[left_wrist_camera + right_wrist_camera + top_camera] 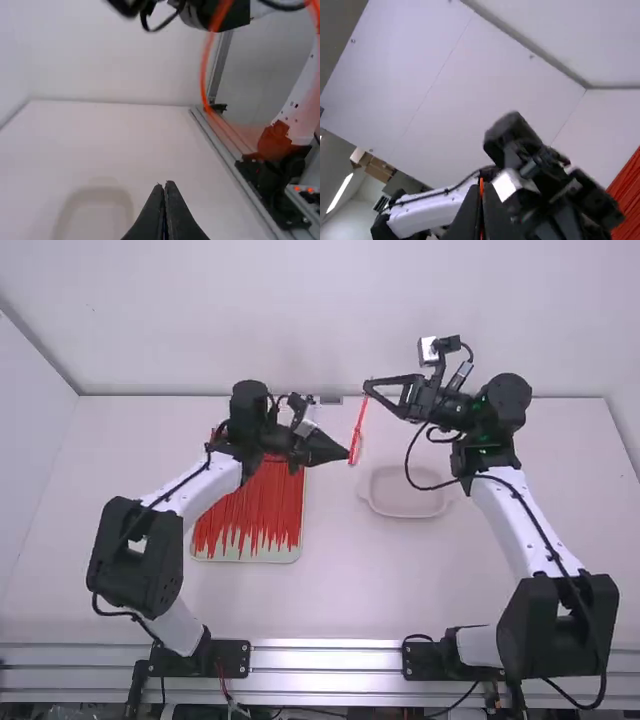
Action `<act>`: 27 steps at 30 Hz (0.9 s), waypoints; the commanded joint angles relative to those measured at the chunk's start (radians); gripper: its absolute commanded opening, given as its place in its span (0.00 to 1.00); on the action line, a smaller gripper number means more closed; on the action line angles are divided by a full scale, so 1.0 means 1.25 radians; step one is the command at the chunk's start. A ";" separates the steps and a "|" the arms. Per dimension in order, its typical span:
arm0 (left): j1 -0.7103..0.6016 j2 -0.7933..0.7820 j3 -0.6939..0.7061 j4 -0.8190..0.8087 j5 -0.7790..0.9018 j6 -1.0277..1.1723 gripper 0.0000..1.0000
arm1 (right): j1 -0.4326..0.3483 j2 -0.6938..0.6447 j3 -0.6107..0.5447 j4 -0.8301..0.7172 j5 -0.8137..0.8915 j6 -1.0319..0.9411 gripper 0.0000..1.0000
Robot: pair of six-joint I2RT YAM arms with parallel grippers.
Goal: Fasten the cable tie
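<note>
Currently we list tie (359, 430) as likely light, whippy, slick: right gripper (367, 389) pinches its top, left gripper (344, 452) clenched empty; grasp hanging loop.

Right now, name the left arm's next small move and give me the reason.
Probably open the left gripper and ease it onto the hanging lower end of the cable tie. Its jaws are shut on nothing, just beside that looped end, while the right gripper pinches the tie's upper end. The tie is already threaded into a loop, which likely needs holding while its tail is pulled tight.
</note>
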 commanded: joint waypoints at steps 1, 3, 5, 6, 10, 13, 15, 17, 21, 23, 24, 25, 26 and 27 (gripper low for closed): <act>0.002 0.005 -0.027 0.002 0.004 -0.009 0.02 | 0.000 -0.016 0.023 0.004 0.016 0.008 0.00; 0.002 0.005 -0.037 0.002 0.004 -0.013 0.02 | -0.002 -0.016 0.025 0.003 0.013 0.008 0.00; 0.002 0.005 -0.039 0.005 0.004 -0.024 0.02 | 0.001 -0.016 0.026 0.002 0.010 0.008 0.00; 0.002 0.005 -0.039 0.006 0.004 -0.023 0.02 | 0.002 -0.016 0.026 0.002 0.010 0.008 0.00; 0.015 0.005 -0.034 0.103 0.005 -0.117 0.02 | -0.002 -0.016 0.027 0.003 0.004 0.023 0.00; 0.037 0.005 -0.034 0.267 0.025 -0.239 0.02 | -0.002 -0.016 0.027 0.004 -0.012 0.027 0.00; 0.049 0.004 -0.034 0.352 0.031 -0.295 0.02 | -0.001 -0.016 0.027 0.003 -0.024 0.029 0.00; 0.072 0.005 -0.034 0.533 0.031 -0.441 0.06 | 0.002 -0.016 0.027 0.003 -0.036 0.029 0.00; 0.073 0.004 -0.034 0.770 0.027 -0.638 0.42 | 0.016 -0.016 0.027 0.005 -0.040 0.029 0.00; 0.064 0.005 -0.034 0.889 0.027 -0.718 0.49 | 0.022 -0.016 0.027 0.002 -0.040 0.026 0.00; 0.059 0.005 -0.034 0.941 0.023 -0.754 0.50 | 0.023 -0.016 0.027 0.003 -0.041 0.026 0.00; 0.053 0.005 -0.034 0.974 0.019 -0.777 0.50 | 0.022 -0.016 0.027 0.003 -0.041 0.027 0.00; 0.046 0.005 -0.033 0.968 0.007 -0.777 0.50 | 0.023 -0.016 0.027 0.003 -0.040 0.029 0.00; 0.044 0.005 -0.034 0.966 0.003 -0.775 0.50 | 0.024 -0.016 0.027 0.002 -0.040 0.029 0.00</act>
